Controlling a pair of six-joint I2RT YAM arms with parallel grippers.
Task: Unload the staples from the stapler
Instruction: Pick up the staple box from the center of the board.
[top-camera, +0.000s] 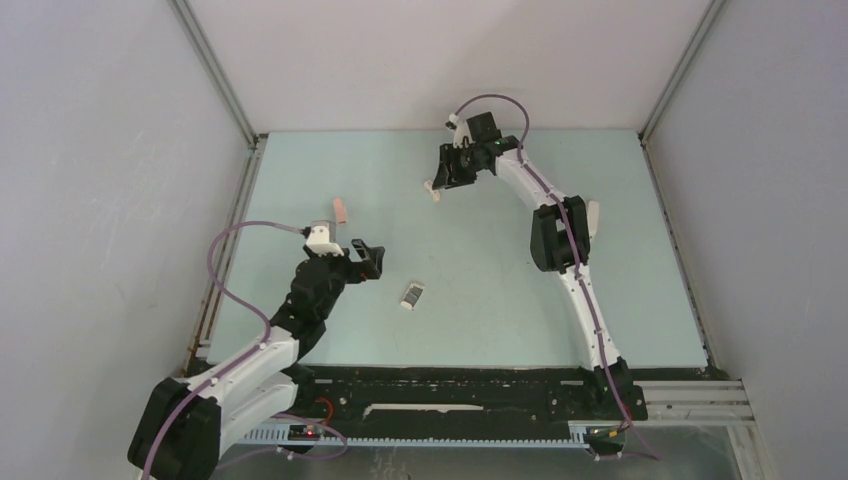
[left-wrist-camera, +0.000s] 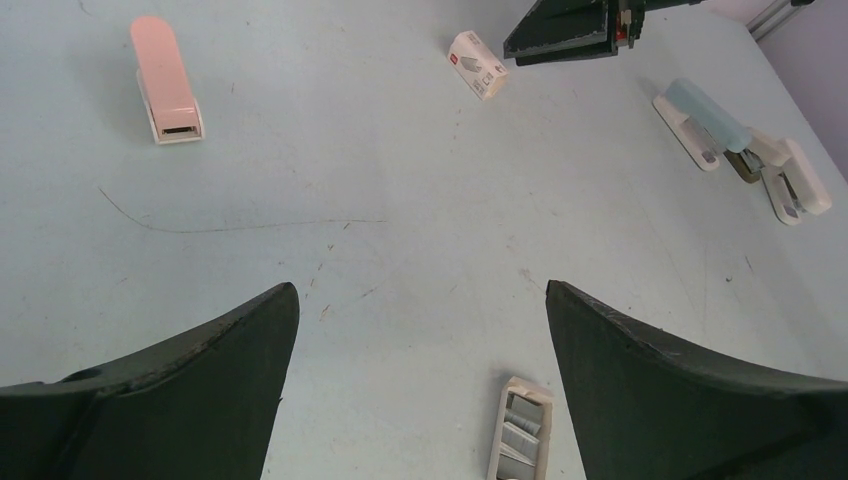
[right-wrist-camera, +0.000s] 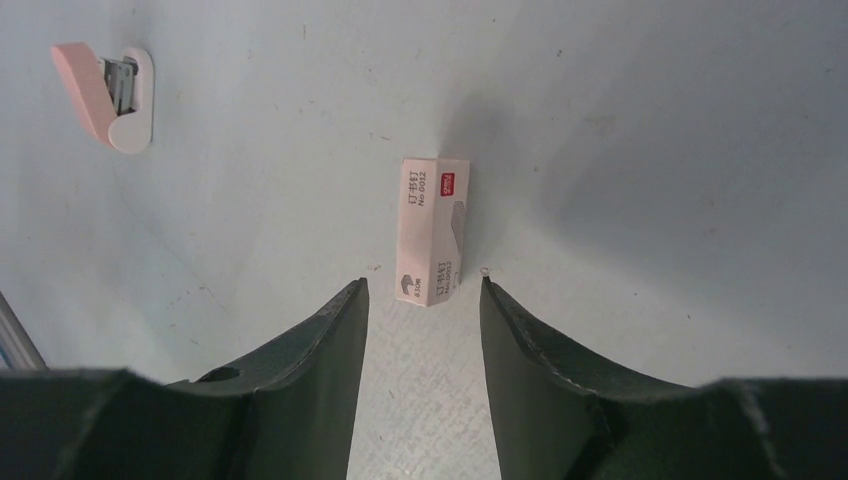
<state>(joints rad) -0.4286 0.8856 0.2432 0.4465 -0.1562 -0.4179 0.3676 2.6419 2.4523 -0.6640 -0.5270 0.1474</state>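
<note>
A pink stapler (top-camera: 341, 209) lies at the left of the pale green table; in the right wrist view the stapler (right-wrist-camera: 105, 85) shows a grey metal strip under its pink top. Grey staples (left-wrist-camera: 517, 440) lie in a small open cardboard tray (top-camera: 412, 295) mid-table. My left gripper (top-camera: 368, 258) hangs open and empty just left of that tray, which sits inside the right fingertip (left-wrist-camera: 600, 330). My right gripper (right-wrist-camera: 423, 285) is open at the far centre. A closed white staple box (right-wrist-camera: 432, 230) lies just beyond its tips, with nothing between them.
A blue stapler (left-wrist-camera: 700, 122) and a white stapler (left-wrist-camera: 795, 180) lie together at the right, partly behind the right arm's elbow (top-camera: 560, 235) in the top view. Grey walls and metal rails border the table's back and sides.
</note>
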